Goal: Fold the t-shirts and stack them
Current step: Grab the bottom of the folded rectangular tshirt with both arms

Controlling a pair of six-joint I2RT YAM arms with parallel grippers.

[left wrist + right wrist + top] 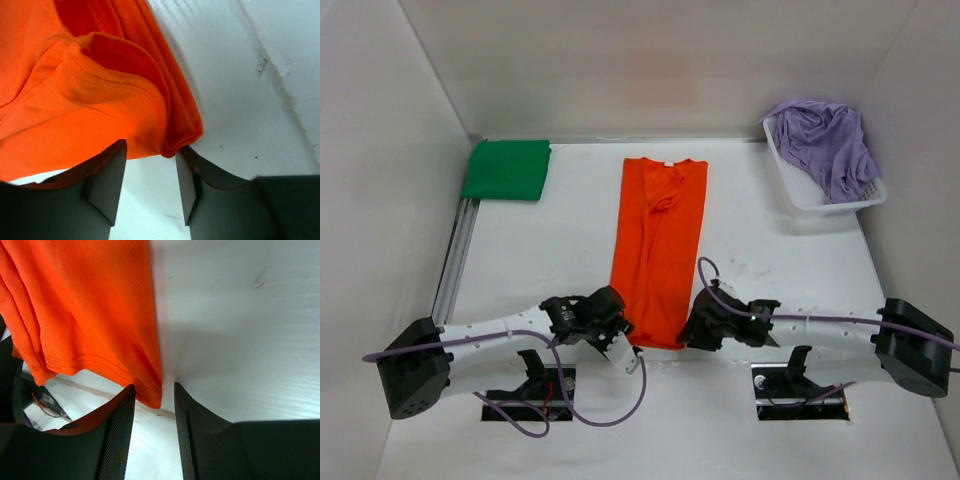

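An orange t-shirt (658,240) lies in the middle of the table, folded lengthwise into a long narrow strip with its collar at the far end. My left gripper (625,342) is at its near left corner. In the left wrist view the jaws (151,147) stand open, and the rolled hem corner of the orange t-shirt (90,100) just reaches the fingertips. My right gripper (692,335) is at the near right corner. It is open too (153,386), with the orange hem corner (150,395) hanging loose between its tips. A folded green t-shirt (507,168) lies at the back left. A lavender t-shirt (825,145) is bunched in the basket.
A white mesh basket (800,200) stands at the back right against the wall. A metal rail (455,260) runs along the table's left edge. White walls close in the left, back and right sides. Purple cables loop near both arm bases.
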